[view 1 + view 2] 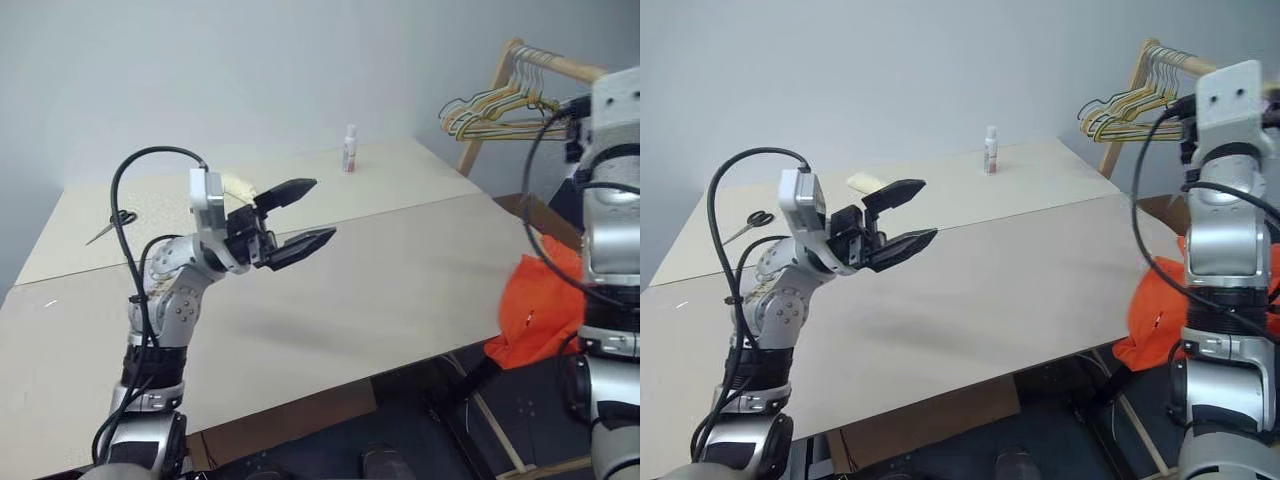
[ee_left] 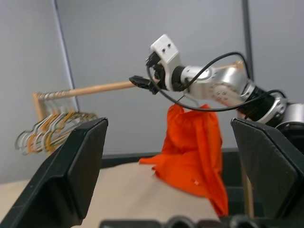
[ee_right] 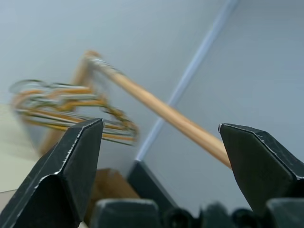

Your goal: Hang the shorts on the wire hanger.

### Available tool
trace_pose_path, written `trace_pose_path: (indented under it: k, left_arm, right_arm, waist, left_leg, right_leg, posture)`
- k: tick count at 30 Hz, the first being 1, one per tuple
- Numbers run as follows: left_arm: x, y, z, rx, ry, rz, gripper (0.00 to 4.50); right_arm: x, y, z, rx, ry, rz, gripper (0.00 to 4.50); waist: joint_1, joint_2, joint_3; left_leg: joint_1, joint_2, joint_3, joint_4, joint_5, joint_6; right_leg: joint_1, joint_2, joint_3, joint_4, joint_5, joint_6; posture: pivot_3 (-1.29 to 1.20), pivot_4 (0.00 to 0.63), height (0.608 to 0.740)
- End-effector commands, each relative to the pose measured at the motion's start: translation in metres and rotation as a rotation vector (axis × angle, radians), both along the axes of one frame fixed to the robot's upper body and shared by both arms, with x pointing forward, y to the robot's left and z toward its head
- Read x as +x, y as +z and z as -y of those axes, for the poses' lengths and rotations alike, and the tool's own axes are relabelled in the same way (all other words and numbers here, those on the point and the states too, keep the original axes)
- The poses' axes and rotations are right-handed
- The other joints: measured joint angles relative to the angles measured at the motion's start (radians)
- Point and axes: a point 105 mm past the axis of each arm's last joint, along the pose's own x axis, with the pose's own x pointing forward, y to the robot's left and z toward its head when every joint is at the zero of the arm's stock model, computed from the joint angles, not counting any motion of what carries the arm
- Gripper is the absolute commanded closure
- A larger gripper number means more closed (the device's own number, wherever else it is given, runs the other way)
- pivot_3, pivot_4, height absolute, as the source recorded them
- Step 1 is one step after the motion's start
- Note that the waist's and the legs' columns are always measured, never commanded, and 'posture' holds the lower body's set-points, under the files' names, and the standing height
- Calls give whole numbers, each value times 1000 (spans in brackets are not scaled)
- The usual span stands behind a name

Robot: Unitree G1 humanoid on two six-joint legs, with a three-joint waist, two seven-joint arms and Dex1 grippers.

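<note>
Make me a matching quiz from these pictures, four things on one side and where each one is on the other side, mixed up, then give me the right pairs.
Things:
1. shorts
2. scissors
3. small white bottle
4. bunched hangers

Places:
A. standing upright on the far part of the table
B. hooked on the wooden rail
C. lying flat on the table's left side
D. hanging below the rail, by the table's right edge

Pairs: 1-D, 2-C, 3-A, 4-B

Bare lab room: plain grey walls, worktable [image 1: 400, 300], wooden clothes rack [image 1: 545, 62].
</note>
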Motion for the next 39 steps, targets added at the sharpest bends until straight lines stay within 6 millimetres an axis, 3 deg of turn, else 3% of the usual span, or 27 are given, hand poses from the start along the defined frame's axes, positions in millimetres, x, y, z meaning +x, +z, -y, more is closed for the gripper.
trace_pose_path:
  k: [1,8,14,25,39]
  left_arm:
    - [3,4,-14,36,73,16,0]
    - [3,-15,-48,166,227,-39,0]
    - [-11,-32,-63,254,277,-75,0]
    - [-20,-54,-73,310,335,-140,0]
    - [-22,-69,-70,365,340,-171,0]
  right_arm:
    - [1,2,-37,-67,195,-37,31]
    - [-5,-59,-103,-202,553,-330,31]
    - [-26,-98,-129,-292,768,-477,31]
    - [-56,-159,-140,-355,973,-700,31]
    - [-58,-171,-144,-362,976,-727,31]
  waist:
    - [5,-2,1]
    - [48,-4,3]
    - [109,-5,3]
    - [201,-13,6]
    - [214,-16,6]
  left_leg:
    - [0,0,0,0,0,0]
    - [0,1,0,-5,0,-1]
    - [-16,0,-3,-6,6,-11]
    - [-16,0,-6,-7,5,-8]
    - [-15,-1,-7,-7,6,-10]
  right_leg:
    - [0,0,0,0,0,0]
    - [-4,-1,-2,0,0,-1]
    - [-21,-2,-5,1,1,-3]
    - [-19,-2,-11,0,1,-7]
    - [-18,-1,-12,0,2,-8]
  posture:
    - [-25,0,740]
    - [35,0,740]
    - [129,0,740]
    - [195,0,740]
    - [195,0,740]
